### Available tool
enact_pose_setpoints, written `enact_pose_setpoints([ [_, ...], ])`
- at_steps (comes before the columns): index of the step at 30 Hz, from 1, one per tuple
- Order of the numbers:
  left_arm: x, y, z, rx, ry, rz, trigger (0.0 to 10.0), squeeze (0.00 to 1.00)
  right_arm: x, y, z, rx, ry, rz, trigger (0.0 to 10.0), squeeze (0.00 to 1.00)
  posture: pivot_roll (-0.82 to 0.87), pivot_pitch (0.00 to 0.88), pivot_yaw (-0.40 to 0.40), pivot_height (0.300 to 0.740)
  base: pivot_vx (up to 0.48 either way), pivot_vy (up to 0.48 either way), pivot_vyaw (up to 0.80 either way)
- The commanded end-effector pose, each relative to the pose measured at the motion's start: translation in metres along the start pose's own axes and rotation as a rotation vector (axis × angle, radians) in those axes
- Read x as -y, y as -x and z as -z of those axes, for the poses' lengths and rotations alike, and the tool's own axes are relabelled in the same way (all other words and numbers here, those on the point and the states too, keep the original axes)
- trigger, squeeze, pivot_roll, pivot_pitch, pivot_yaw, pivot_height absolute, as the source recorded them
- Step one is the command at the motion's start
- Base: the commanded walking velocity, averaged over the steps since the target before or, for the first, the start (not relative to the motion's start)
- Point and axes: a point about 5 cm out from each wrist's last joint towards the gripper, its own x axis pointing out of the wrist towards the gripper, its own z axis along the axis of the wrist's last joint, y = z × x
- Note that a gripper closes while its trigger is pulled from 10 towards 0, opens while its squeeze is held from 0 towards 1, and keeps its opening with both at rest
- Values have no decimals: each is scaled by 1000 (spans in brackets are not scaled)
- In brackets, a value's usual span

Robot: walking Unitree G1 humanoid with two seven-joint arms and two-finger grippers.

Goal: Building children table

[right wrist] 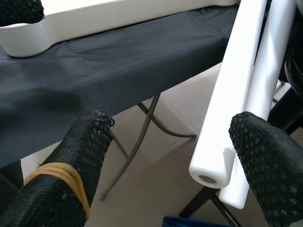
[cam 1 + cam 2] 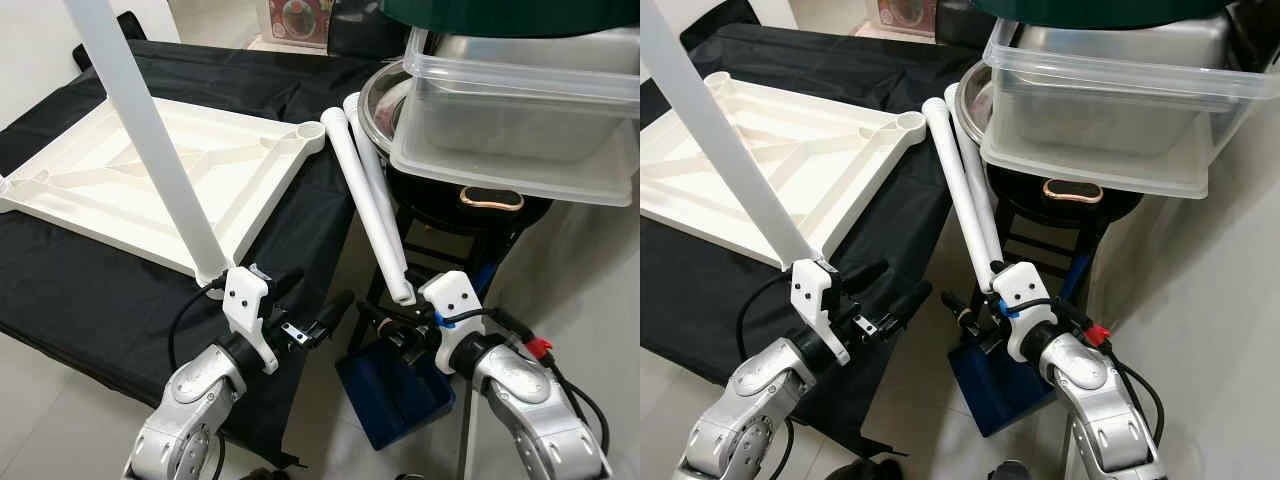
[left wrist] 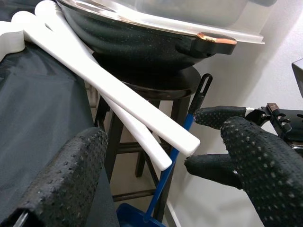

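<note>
The white table top (image 2: 150, 170) lies upside down on a black cloth. One white leg (image 2: 150, 140) stands upright in its near corner socket. Two loose white legs (image 2: 372, 205) lean side by side from the far corner socket (image 2: 310, 130) down toward the stool. My left gripper (image 2: 318, 298) is open just right of the standing leg's base, holding nothing. My right gripper (image 2: 385, 325) is open just below the loose legs' lower ends (image 1: 210, 172), which sit ahead of its fingers (image 1: 267, 161) without contact. The left wrist view looks at the same legs (image 3: 118, 94).
A dark stool (image 2: 440, 235) at the right carries a black wok (image 2: 480, 205), a steel bowl (image 2: 380, 95) and a clear plastic tub (image 2: 520, 110). A blue dustpan (image 2: 395, 395) stands on the floor below my right gripper. The black-clothed table's folding frame (image 1: 142, 137) shows underneath.
</note>
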Motion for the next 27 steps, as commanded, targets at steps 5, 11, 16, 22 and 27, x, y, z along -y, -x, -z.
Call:
enact_pose_setpoints([
  [5, -4, 3, 3, -14, 3, -19, 10000, 0, -4, 0, 0, 3, 4, -22, 10000, 0, -65, 188, 25, 740, 0, 0, 0],
  [11, -4, 2, 3, -13, 2, -22, 10000, 0, -4, 0, 0, 1, 5, -23, 10000, 0, -64, 188, 23, 740, 0, 0, 0],
  [16, -4, 2, 2, -13, 1, -23, 10000, 0, -4, 0, 1, -11, 21, -25, 10000, 0, -64, 187, 22, 740, 0, 0, 0],
  [22, -5, 3, 1, -7, 3, -30, 10000, 0, 6, 2, 10, -84, 82, 17, 10000, 0, -63, 191, 22, 740, 0, 0, 0],
  [27, -3, 2, 0, -6, -9, -21, 10000, 0, 16, 5, 14, -116, 89, 58, 10000, 0, -67, 191, 17, 740, 0, 0, 0],
])
